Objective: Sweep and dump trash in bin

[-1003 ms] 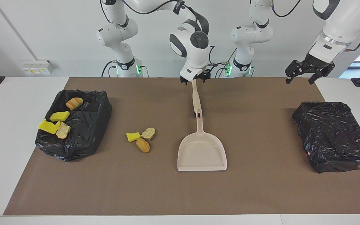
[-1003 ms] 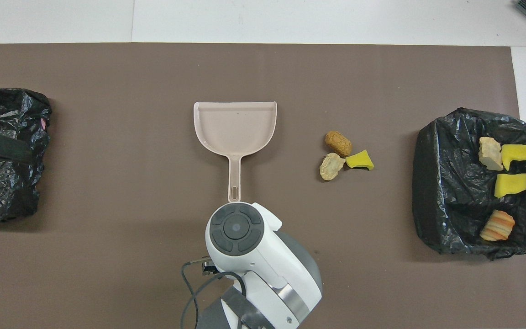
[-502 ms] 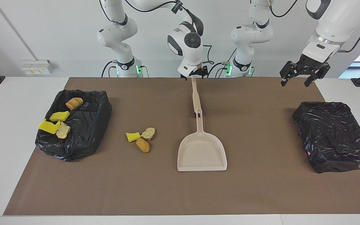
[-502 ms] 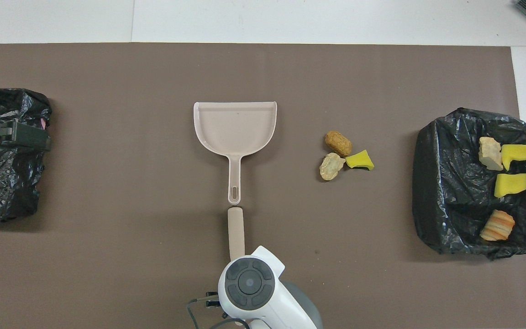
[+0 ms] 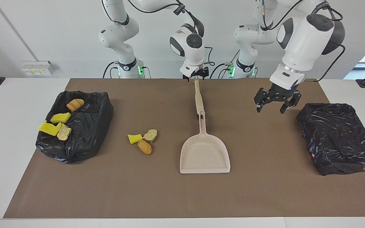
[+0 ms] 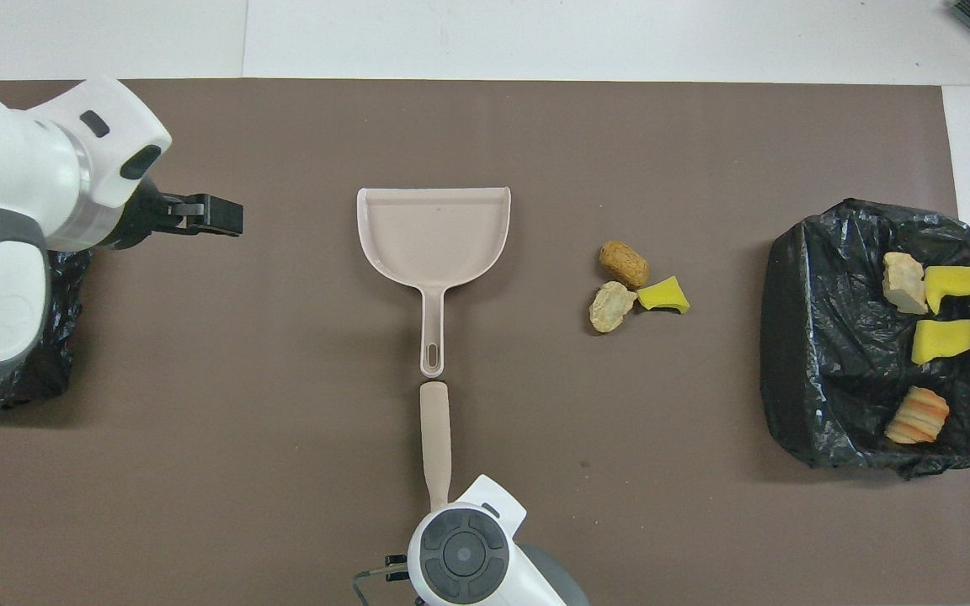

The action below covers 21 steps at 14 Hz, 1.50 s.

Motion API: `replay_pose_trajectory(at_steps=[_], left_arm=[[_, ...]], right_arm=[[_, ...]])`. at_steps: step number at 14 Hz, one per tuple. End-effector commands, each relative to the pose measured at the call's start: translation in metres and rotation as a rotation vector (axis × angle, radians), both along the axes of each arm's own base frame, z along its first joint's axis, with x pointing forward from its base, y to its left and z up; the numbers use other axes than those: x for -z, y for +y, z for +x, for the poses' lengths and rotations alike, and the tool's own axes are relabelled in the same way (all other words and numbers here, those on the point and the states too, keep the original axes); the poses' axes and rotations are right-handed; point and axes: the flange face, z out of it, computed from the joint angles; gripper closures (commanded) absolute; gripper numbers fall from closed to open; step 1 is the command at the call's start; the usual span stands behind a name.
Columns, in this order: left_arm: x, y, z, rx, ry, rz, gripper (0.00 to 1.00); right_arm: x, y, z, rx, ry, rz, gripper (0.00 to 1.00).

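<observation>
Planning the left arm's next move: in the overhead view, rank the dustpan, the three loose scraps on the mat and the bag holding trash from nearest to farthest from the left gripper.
From the left gripper, up over bare mat:
1. dustpan, mid-table, beside the gripper.
2. loose scraps, past the dustpan toward the right arm's end.
3. bag holding trash, at the right arm's end of the table.

Dustpan [image 6: 434, 231] lies beside three trash scraps [image 6: 630, 286].

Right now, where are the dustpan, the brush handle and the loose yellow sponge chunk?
dustpan [image 5: 204, 156]: facing view, pan floor.
brush handle [image 6: 435, 438]: overhead view, mid-handle.
yellow sponge chunk [image 5: 134, 138]: facing view, top face.
</observation>
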Motion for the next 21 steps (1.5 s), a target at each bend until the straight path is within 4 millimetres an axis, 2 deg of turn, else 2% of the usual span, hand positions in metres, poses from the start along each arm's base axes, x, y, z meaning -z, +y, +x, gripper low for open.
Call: replay_pose_trajectory(at_steps=[1, 2, 4, 5, 7, 8, 10, 11, 13, 15, 16, 19, 21], left_arm=[[0.032, -0.028, 0.002, 0.001, 0.004, -0.004, 0.0], [0.046, -0.049, 0.001, -0.014, 0.014, -0.01, 0.0], [0.087, -0.095, 0.001, -0.069, 0.037, -0.027, 0.0], [0.106, -0.113, 0.0, -0.094, 0.055, -0.03, 0.0], [0.134, -0.149, -0.022, -0.044, 0.098, -0.007, 0.0], [0.149, -0.16, -0.033, -0.023, 0.104, -0.004, 0.0], [0.163, -0.195, -0.061, -0.003, 0.098, -0.015, 0.0], [0.168, -0.205, -0.071, -0.006, 0.11, -0.01, 0.0], [0.174, -0.21, -0.08, 0.003, 0.127, -0.003, 0.01], [0.174, -0.209, -0.083, -0.018, 0.165, -0.022, 0.23], [0.174, -0.209, -0.084, -0.02, 0.17, -0.022, 0.3], [0.177, -0.201, -0.08, -0.041, 0.198, -0.021, 0.37], [0.177, -0.202, -0.08, -0.051, 0.209, -0.032, 0.38]], right_arm=[[-0.005, -0.005, -0.004, 0.03, -0.006, 0.021, 0.49], [-0.005, -0.005, -0.004, 0.03, -0.007, 0.022, 0.66], [-0.006, -0.004, -0.003, 0.034, -0.022, 0.034, 0.92], [-0.005, -0.004, -0.003, 0.038, -0.021, 0.032, 1.0], [-0.005, -0.002, -0.001, 0.029, -0.021, 0.036, 1.0], [-0.005, -0.001, 0.001, 0.024, -0.018, 0.036, 1.0], [-0.011, 0.0, 0.003, 0.033, -0.013, 0.033, 1.0], [-0.017, -0.002, 0.005, 0.034, -0.006, 0.029, 1.0], [-0.037, -0.013, 0.01, 0.035, 0.016, 0.009, 1.0], [-0.061, -0.039, 0.023, 0.054, 0.025, -0.001, 1.0], [-0.071, -0.05, 0.025, 0.053, 0.04, -0.014, 1.0], [-0.091, -0.09, 0.038, 0.047, 0.06, -0.059, 1.0], [-0.1, -0.122, 0.052, 0.043, 0.056, -0.108, 1.0]])
